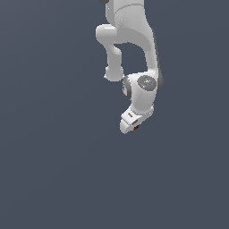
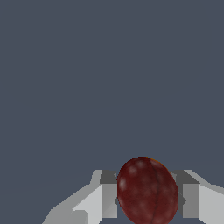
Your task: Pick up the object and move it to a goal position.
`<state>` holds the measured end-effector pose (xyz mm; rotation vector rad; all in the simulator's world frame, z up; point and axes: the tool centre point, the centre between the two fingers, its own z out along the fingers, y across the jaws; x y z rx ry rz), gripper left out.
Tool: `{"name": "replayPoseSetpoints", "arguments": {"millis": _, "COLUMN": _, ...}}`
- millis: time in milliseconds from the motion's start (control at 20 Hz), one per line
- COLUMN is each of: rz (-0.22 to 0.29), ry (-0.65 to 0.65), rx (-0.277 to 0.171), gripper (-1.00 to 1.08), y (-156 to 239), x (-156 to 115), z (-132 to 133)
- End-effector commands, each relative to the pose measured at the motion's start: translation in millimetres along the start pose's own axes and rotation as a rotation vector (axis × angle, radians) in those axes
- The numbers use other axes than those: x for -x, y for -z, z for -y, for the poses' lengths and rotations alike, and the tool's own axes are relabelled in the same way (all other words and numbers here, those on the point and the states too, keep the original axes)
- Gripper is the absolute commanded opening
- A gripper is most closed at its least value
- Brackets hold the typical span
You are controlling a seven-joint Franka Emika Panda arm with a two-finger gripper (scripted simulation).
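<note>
Dark red ball [image 2: 147,191] clamped between the two fingers [image 2: 108,199] of the white gripper [image 1: 134,127]; jaws closed on it above the plain grey ground [image 1: 53,170].

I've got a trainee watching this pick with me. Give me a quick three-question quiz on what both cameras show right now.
1. True or false: the gripper is shut on the dark red ball.
2. In the exterior view, where does the ball show? A) lying apart from the arm on the grey surface B) at the gripper's tip, mostly hidden C) nowhere at all
3. Fill in: in the wrist view the ball sits ____ the two fingers.

Key: 1 true; 2 B; 3 between.
</note>
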<state>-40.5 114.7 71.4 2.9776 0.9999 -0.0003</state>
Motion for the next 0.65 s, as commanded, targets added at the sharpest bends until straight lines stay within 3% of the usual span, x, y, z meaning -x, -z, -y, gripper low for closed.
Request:
{"name": "replayPoseSetpoints", "arguments": {"millis": 0, "rz": 0.0, "ry": -0.001, "rx": 0.0, "gripper": -1.0, "y": 8, "x": -6, "z": 23}}
{"name": "replayPoseSetpoints", "arguments": {"millis": 300, "rz": 0.0, "ry": -0.001, "rx": 0.0, "gripper": -1.0, "y": 21, "x": -17, "z": 57}}
{"name": "replayPoseSetpoints", "arguments": {"millis": 600, "rz": 0.0, "ry": -0.001, "rx": 0.0, "gripper": -1.0, "y": 25, "x": -21, "z": 66}}
